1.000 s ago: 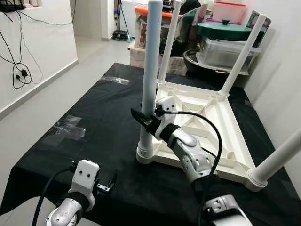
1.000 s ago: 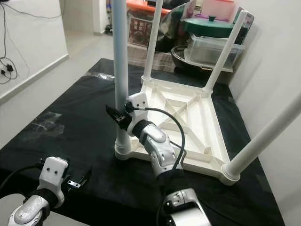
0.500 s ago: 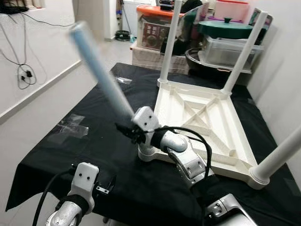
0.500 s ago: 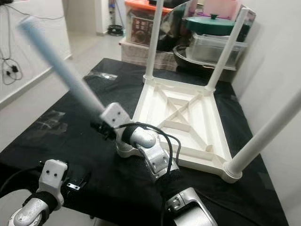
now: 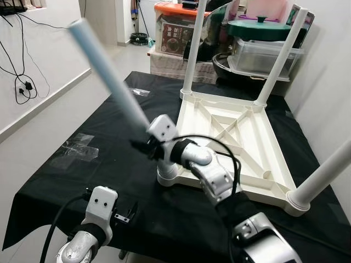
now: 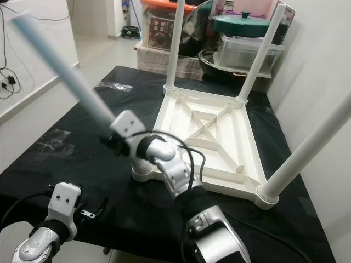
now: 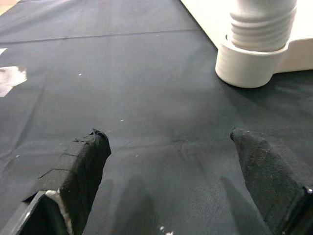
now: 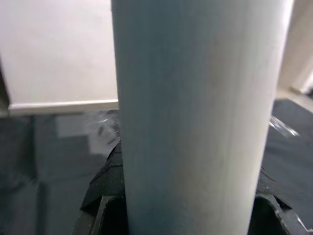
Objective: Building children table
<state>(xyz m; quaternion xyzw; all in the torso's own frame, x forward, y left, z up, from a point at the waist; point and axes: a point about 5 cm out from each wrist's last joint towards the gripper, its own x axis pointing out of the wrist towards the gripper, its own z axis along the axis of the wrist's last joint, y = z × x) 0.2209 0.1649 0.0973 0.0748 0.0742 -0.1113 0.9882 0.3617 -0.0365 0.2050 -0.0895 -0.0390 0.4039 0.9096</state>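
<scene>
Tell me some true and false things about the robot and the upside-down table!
1. The right gripper holds a leg that leans. True.
2. The tabletop lies on a red cloth. False: the cloth is black.
3. The left gripper has its jaws open over the cloth. True.
4. The left gripper holds a leg. False: it holds nothing.
5. Three other legs stand in the tabletop's corners. True.
</scene>
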